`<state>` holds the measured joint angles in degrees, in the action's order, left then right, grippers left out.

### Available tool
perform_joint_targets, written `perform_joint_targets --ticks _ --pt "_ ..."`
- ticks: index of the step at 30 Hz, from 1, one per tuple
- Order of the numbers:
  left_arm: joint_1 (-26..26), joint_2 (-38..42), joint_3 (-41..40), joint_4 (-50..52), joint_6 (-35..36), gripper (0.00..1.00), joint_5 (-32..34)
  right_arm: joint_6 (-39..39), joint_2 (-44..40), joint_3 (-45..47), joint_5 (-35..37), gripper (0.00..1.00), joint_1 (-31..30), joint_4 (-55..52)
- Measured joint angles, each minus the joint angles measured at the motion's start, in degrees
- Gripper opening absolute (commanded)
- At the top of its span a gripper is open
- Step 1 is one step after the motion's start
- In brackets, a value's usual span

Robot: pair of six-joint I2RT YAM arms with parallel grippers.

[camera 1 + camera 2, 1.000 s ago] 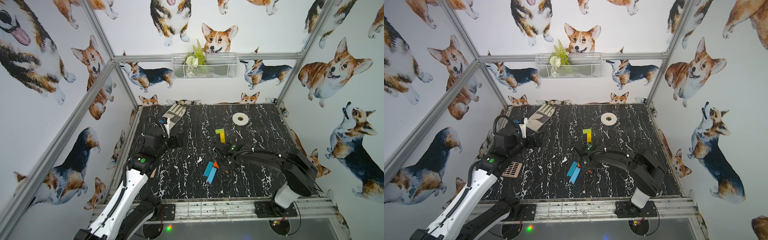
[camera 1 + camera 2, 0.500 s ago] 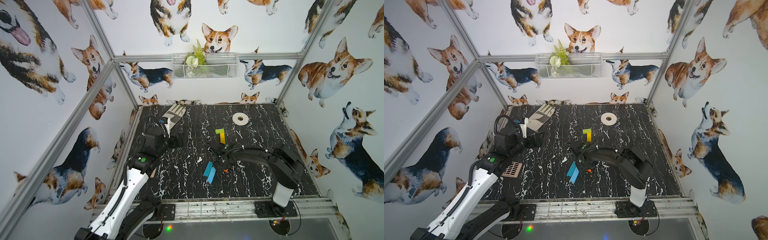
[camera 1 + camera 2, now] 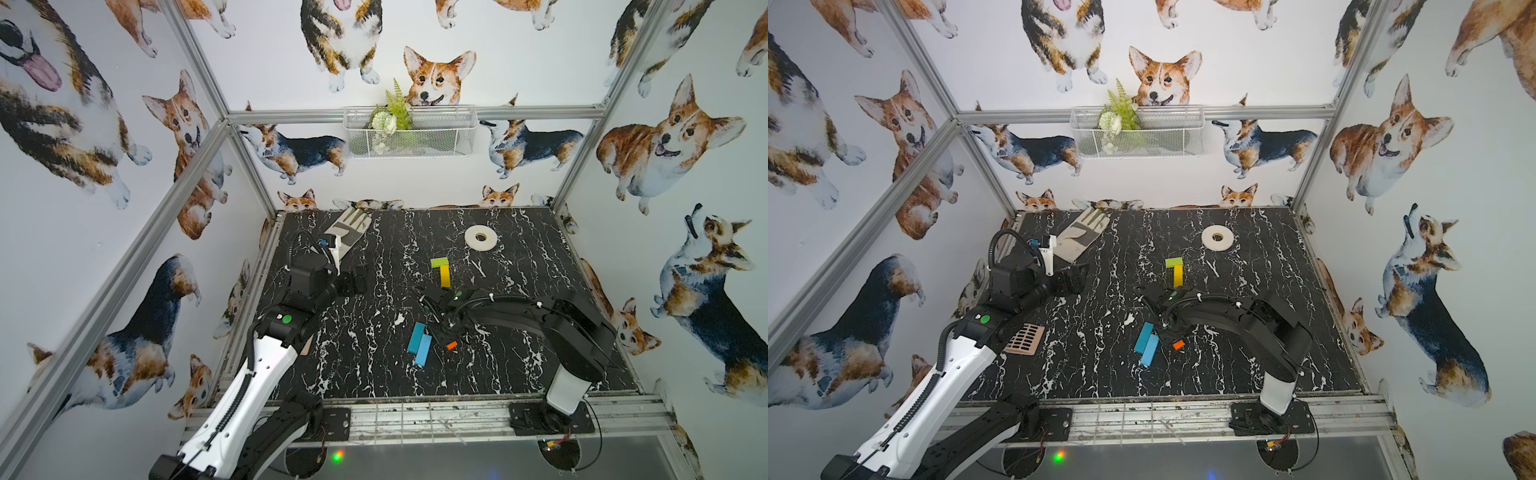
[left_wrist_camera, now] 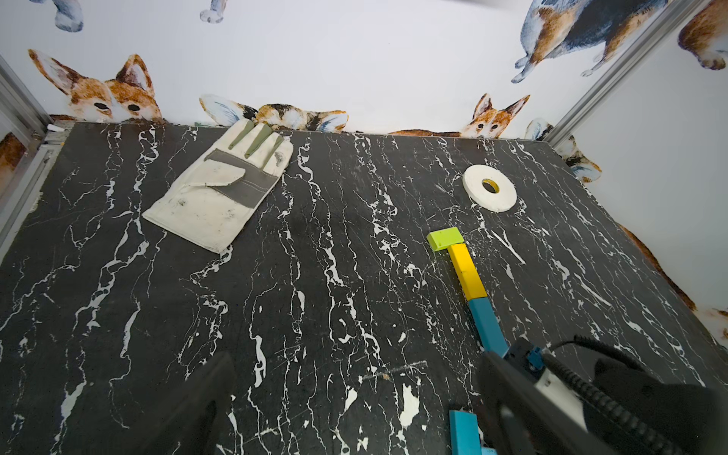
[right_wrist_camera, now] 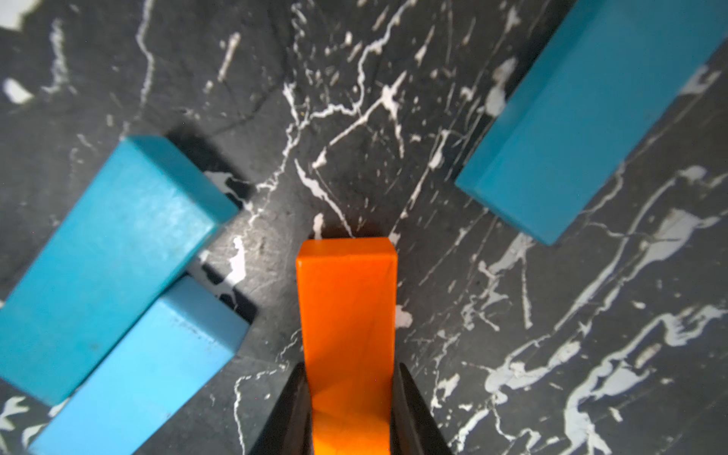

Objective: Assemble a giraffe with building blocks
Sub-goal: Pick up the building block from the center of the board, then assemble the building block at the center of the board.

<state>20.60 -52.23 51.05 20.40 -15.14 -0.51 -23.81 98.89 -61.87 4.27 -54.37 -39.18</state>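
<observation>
Two blue blocks (image 3: 416, 338) lie touching on the counter (image 3: 365, 374); right gripper (image 5: 350, 368) clamps the orange block (image 5: 346, 299), left gripper (image 4: 354, 356) hangs wide open.

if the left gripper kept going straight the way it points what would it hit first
Probably the bare table: in the left wrist view only black marble lies ahead of the open left gripper, with the glove and the yellow block off to either side. Depth is unclear.
</observation>
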Motion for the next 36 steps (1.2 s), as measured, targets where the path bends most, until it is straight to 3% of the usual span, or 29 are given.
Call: perform_joint_targets --ticks 5,8,10,12,16,18,20,21,22,23,24,31,36 --pt "0.0 0.0 0.0 0.0 0.0 1.00 0.0 0.0 -14.2 1.0 -5.4 0.11 0.9 4.2" --pt "0.0 0.0 0.0 0.0 0.0 1.00 0.0 -1.3 -26.5 4.0 -8.3 0.01 7.0 10.9" --pt "0.0 0.1 0.0 0.0 0.0 1.00 0.0 -0.6 -33.0 7.0 -7.1 0.00 12.3 16.8" --pt "0.0 0.1 0.0 0.0 0.0 1.00 -0.1 6.3 -38.1 11.6 -6.3 0.00 14.4 23.1" --pt "0.0 0.1 0.0 0.0 0.0 1.00 -0.3 27.6 -43.6 19.7 -6.8 0.00 16.2 33.3" --pt "0.0 0.1 0.0 0.0 0.0 1.00 -0.4 37.0 -43.2 19.1 -8.8 0.00 20.3 32.9" --pt "0.0 0.1 0.0 0.0 0.0 1.00 -0.6 44.0 -39.9 13.5 -14.3 0.11 26.8 28.5" --pt "0.0 0.1 0.0 -0.1 0.0 1.00 -0.6 46.2 -38.4 11.1 -16.0 0.12 29.0 27.3" --pt "0.0 0.1 0.0 -0.1 0.0 1.00 -0.7 48.3 -36.8 9.0 -18.2 0.12 31.0 25.6" --pt "0.0 0.1 0.0 -0.1 0.0 1.00 -0.7 51.4 -33.9 5.9 -21.4 0.05 32.8 21.7" --pt "0.0 0.1 0.0 -0.1 0.0 1.00 -0.7 53.0 -32.3 4.4 -22.9 0.00 33.2 19.8" --pt "0.0 0.1 0.0 -0.2 0.0 1.00 -1.1 65.3 -17.1 -4.7 -28.1 0.00 34.3 -0.2" --pt "-0.1 0.1 0.0 -0.3 -0.1 1.00 -1.1 71.5 -7.8 -9.2 -29.1 0.00 34.1 -8.8"
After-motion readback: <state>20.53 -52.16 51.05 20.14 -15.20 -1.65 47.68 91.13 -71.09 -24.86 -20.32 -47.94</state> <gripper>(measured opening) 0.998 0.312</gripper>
